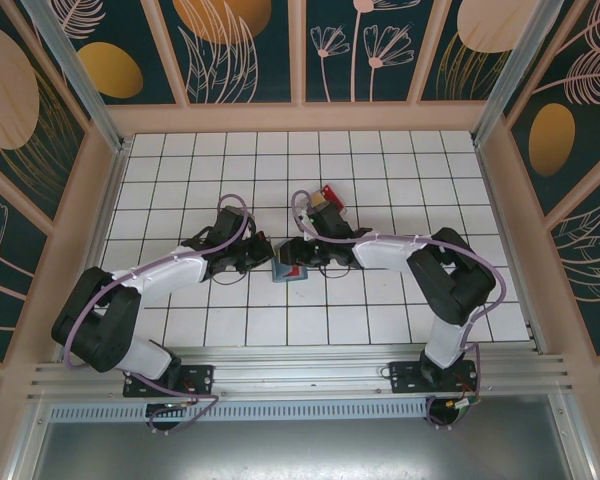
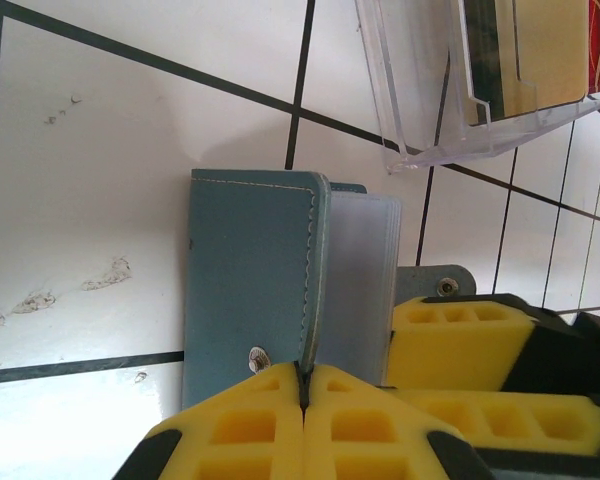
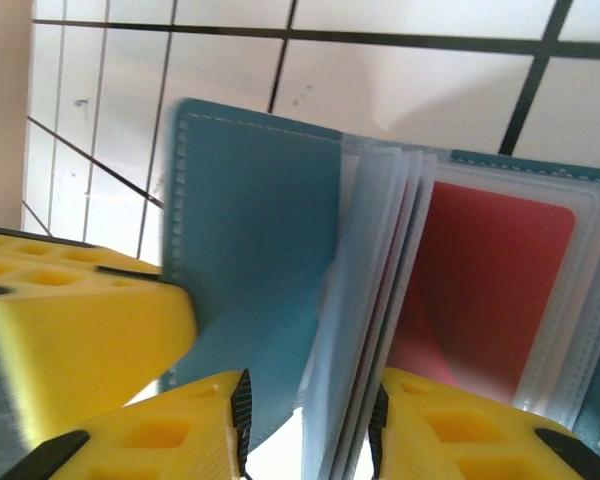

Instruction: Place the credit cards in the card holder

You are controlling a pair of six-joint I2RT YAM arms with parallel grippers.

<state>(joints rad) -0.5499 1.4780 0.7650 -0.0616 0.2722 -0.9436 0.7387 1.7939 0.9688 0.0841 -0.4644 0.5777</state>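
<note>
The card holder lies open at the centre of the top view on the tiled table, between the two arms. In the left wrist view its long axis runs up and down the frame. The left gripper is clenched on the right edge of its teal cover. The right gripper stands released, its pads either side of the clear sleeves. A red card sits in a sleeve at the right, its long side upright in frame. A clear tray lies at the upper right.
</note>
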